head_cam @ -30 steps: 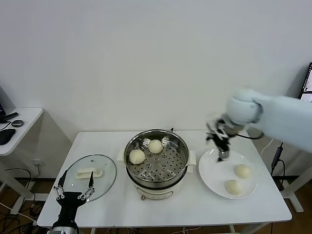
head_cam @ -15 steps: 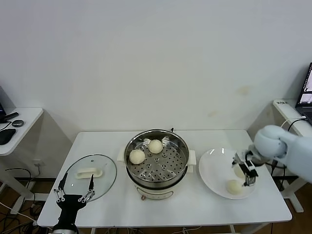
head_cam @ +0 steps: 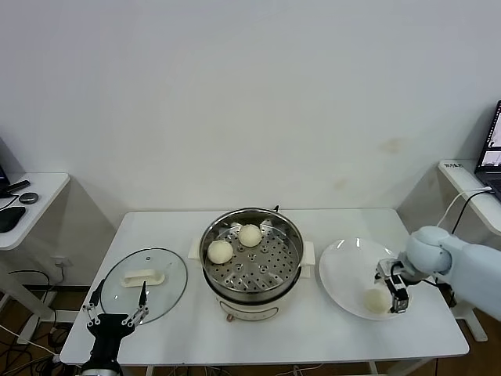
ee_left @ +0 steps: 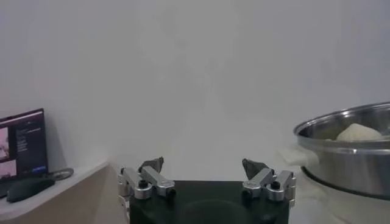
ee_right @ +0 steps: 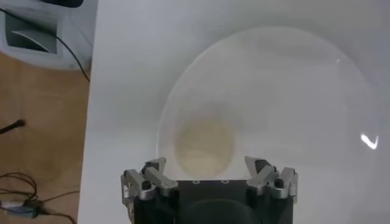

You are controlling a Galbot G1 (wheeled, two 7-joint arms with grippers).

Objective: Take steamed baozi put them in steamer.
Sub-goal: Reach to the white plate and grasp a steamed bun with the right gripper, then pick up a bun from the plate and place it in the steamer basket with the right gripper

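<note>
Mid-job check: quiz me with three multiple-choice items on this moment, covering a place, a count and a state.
1. The round glass lid lies:
A. on the steamer
B. on the table, on the steamer's left
C. on the white plate

2. Cream-white buns in the shiny steel steamer:
A. none
B. two
C. four

3. The right pincer is:
A. open over a bun on the flat white plate
B. shut on a bun
C. inside the steamer

B: lid flat by the idle left pincer. B: two buns on the tray. A: fingers spread around the bun.
</note>
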